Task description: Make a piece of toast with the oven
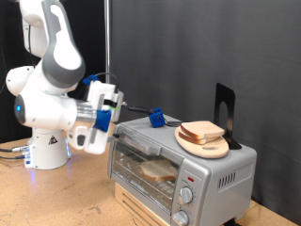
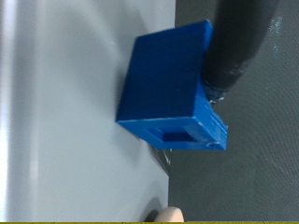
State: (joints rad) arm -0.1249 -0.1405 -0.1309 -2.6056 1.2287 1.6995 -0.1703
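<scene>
From my end the gripper (image 1: pixel 115 111) hovers beside the boxy silver oven (image 1: pixel 179 165), can't tell its finger spread, while the pale bread slice (image 1: pixel 157 170) inside looks light, crumbly, best pinched by its crust edges.

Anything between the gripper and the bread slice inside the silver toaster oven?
Yes: the glass door looks shut, with the pale bread slice behind it on the rack. The gripper hovers by the silver toaster oven, at its top corner on the exterior view's left, near a blue plastic box.
</scene>
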